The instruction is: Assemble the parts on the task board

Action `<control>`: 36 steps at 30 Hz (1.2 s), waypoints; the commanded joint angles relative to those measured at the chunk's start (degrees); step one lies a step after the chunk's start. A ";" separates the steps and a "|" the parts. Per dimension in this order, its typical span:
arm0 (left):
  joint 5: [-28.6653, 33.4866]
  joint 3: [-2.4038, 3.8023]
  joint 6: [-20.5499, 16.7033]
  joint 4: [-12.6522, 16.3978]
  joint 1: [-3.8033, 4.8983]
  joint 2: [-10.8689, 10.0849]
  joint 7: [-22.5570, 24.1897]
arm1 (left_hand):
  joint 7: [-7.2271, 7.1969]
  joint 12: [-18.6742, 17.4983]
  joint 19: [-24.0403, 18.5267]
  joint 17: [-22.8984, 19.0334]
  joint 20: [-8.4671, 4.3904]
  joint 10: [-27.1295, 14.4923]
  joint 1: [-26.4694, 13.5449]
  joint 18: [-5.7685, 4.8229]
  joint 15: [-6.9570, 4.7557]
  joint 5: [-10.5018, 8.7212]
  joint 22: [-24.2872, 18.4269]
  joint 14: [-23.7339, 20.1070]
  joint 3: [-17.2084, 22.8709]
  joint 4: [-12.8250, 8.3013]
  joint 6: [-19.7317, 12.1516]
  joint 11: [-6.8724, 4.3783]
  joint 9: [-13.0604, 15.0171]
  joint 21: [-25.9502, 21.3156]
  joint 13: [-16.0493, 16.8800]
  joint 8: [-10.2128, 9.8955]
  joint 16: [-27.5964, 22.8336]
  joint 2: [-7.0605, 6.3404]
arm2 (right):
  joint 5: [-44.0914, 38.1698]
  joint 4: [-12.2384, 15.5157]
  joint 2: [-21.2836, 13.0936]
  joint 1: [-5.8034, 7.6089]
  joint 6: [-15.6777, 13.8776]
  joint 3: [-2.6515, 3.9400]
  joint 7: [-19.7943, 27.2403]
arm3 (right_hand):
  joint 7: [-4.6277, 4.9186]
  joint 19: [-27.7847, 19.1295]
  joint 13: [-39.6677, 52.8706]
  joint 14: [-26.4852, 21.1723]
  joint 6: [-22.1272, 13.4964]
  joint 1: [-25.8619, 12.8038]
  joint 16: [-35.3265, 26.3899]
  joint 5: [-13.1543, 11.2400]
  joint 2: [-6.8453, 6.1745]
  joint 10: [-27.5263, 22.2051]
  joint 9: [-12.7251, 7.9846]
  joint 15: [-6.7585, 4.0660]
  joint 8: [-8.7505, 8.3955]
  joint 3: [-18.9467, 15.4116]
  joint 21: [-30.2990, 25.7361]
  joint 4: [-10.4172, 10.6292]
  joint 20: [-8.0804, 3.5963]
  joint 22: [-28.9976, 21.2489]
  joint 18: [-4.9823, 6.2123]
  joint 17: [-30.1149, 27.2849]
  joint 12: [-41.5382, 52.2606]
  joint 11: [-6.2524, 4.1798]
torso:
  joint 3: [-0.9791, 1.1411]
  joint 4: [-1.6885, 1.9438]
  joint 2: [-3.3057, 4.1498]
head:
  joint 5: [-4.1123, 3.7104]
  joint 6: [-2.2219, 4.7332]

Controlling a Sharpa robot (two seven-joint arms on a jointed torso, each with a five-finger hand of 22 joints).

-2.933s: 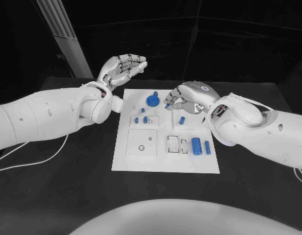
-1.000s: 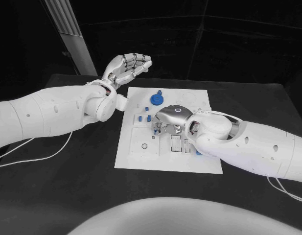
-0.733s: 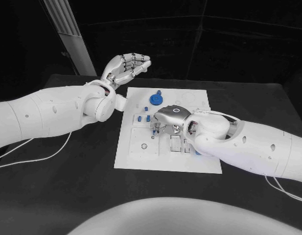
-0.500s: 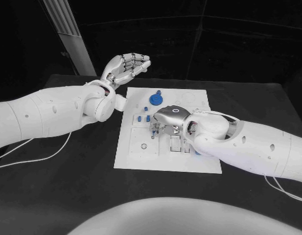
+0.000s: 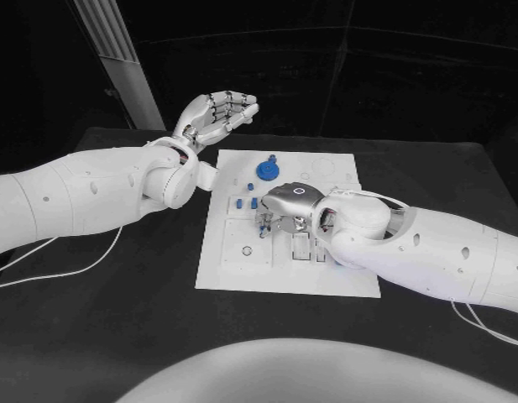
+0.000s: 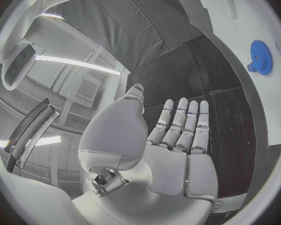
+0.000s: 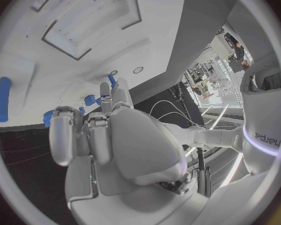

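Head view: task board (image 5: 285,281) sits in the middle of the black table (image 5: 89,336), with a blue gear (image 5: 267,170) near its far edge and small blue pegs (image 5: 245,202) left of centre. Right hand (image 5: 286,208) is down over the board's middle, pinching a small blue part (image 7: 112,80) at its fingertips. Left hand (image 5: 217,116) hangs raised past the board's far-left corner, fingers spread, holding nothing.

1. A matte black tabletop (image 5: 102,336) carries the things.
2. A flat white rectangular task board (image 5: 241,269) lies at its middle.
3. Thin white cables (image 5: 83,270) trail near its left edge.
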 commanded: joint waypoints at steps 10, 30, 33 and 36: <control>0.14 0.03 0.30 0.03 0.09 -0.08 11.26 | 6.59 0.40 0.43 -0.11 -0.03 -0.49 0.00 -0.80 -0.09 0.31 -0.09 -0.36 -0.30 -0.04 -0.38 -0.10 -0.07 -0.27 -0.08 0.22 0.21 0.60 | 0.35 0.00 0.17 0.06 2.05 -0.01 -0.03 | 0.29 2.75 -0.03 5.95 0.04 -0.15 0.09 -0.27 2.18 -0.04 -0.06 0.29 -0.37 0.21 -0.43 0.09 0.30 11.72 0.44 14.99 -0.41 0.49 | 0.03 0.02 -0.02 | -0.21 0.00; 0.14 0.03 0.42 -0.24 0.09 0.02 11.23 | 6.59 0.40 0.43 -0.11 -0.03 -0.49 0.00 -0.80 -0.09 0.31 -0.09 -0.36 -0.30 -0.04 -0.38 -0.10 -0.07 -0.27 -0.08 0.22 0.21 0.60 | 0.37 0.15 0.22 0.04 2.80 -0.02 0.04 | 0.29 2.73 -0.02 5.95 0.05 -0.19 0.09 -0.27 2.23 -0.01 -0.05 0.30 -0.42 0.23 -0.48 0.10 0.33 11.70 0.46 14.99 -0.47 0.49 | 0.00 0.05 -0.03 | -0.58 0.00; 0.14 0.03 0.44 -0.25 0.09 0.07 11.24 | 6.61 0.50 0.42 -0.25 -0.03 -0.58 0.02 -0.81 -0.08 0.32 -0.14 -0.41 -0.39 -0.04 -0.49 -0.08 -0.09 -0.31 -0.10 0.25 0.31 0.67 | 0.40 0.21 0.15 0.03 2.42 -0.02 0.09 | 0.29 2.73 -0.02 5.95 0.05 -0.19 0.09 -0.27 2.23 -0.01 -0.05 0.30 -0.43 0.23 -0.48 0.11 0.33 11.70 0.46 14.99 -0.48 0.49 | 0.02 0.05 0.00 | -0.56 0.00; 0.14 0.03 0.45 -0.30 0.09 0.09 11.23 | 6.61 0.50 0.42 -0.25 -0.03 -0.58 0.02 -0.81 -0.08 0.32 -0.14 -0.41 -0.39 -0.04 -0.49 -0.08 -0.09 -0.31 -0.10 0.25 0.31 0.67 | 0.47 0.33 0.09 0.03 2.17 -0.02 0.15 | 0.29 2.70 -0.02 5.95 0.05 -0.19 0.09 -0.27 2.25 0.00 -0.05 0.30 -0.43 0.24 -0.53 0.10 0.33 11.68 0.47 14.99 -0.49 0.49 | 0.03 0.02 -0.02 | -0.49 0.00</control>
